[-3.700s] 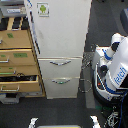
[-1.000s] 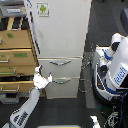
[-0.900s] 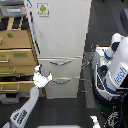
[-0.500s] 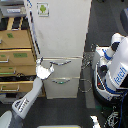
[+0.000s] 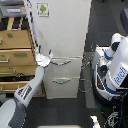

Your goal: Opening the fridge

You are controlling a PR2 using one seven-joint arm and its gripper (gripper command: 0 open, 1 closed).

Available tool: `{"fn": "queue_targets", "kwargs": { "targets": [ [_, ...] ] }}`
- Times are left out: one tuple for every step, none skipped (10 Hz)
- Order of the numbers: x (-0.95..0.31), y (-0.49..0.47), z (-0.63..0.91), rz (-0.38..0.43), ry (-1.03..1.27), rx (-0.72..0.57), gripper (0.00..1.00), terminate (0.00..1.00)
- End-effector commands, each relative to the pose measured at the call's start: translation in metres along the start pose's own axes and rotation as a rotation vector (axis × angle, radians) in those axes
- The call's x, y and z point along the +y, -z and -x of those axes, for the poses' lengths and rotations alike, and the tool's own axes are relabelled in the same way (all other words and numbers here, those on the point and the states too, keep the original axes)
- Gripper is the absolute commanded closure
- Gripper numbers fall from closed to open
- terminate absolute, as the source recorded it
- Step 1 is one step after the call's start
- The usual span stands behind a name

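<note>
The tall white fridge (image 5: 62, 35) stands in the middle of the exterior view. Its large upper door carries a small green-and-white sticker (image 5: 43, 8). Below are two drawers with curved silver handles, the upper handle (image 5: 69, 61) and the lower handle (image 5: 63, 80). My arm reaches up from the lower left. My gripper (image 5: 46, 58) is at the fridge's left edge, level with the seam under the upper door and next to the left end of the upper handle. Its fingers look spread and hold nothing. The fridge door and drawers look shut.
A wooden drawer cabinet (image 5: 15, 55) with drawers pulled out stands right against the fridge's left side, just behind my arm. A white robot base with cables (image 5: 116, 70) stands on the exterior view's right. The floor (image 5: 70, 110) is dark.
My arm came into view from the lower left, rose, and moved right. The gripper went a little way up the fridge's left edge to the upper handle.
</note>
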Motion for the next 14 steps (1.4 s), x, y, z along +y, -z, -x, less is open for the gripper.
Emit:
{"fn": "queue_targets", "kwargs": {
  "targets": [
    [0.044,-0.001,-0.039,-0.022,-0.039,0.024,0.00,0.00],
    [0.056,-0.004,-0.041,-0.041,-0.015,0.019,0.00,0.00],
    [0.062,-0.005,-0.042,-0.046,-0.014,0.016,0.00,0.00],
    [0.075,-0.009,-0.042,-0.063,-0.012,0.014,0.00,0.00],
    [0.082,-0.012,-0.041,-0.079,0.000,0.014,0.00,0.00],
    [0.096,-0.011,-0.044,-0.102,0.008,0.020,0.00,0.00],
    [0.098,-0.011,-0.045,-0.101,0.007,0.019,0.00,0.00],
    [0.101,-0.010,-0.052,-0.100,0.019,0.012,0.00,0.00],
    [0.100,-0.007,-0.059,-0.073,0.031,0.026,0.00,0.00],
    [0.097,0.001,-0.070,-0.005,0.032,0.054,0.00,0.00],
    [0.095,0.006,-0.077,0.014,0.032,0.064,0.00,0.00],
    [0.092,0.011,-0.079,0.064,0.040,0.074,0.00,0.00],
    [0.086,0.020,-0.078,0.092,0.077,0.090,1.00,0.00],
    [0.084,0.023,-0.076,0.109,0.088,0.099,1.00,0.00]
  ]
}}
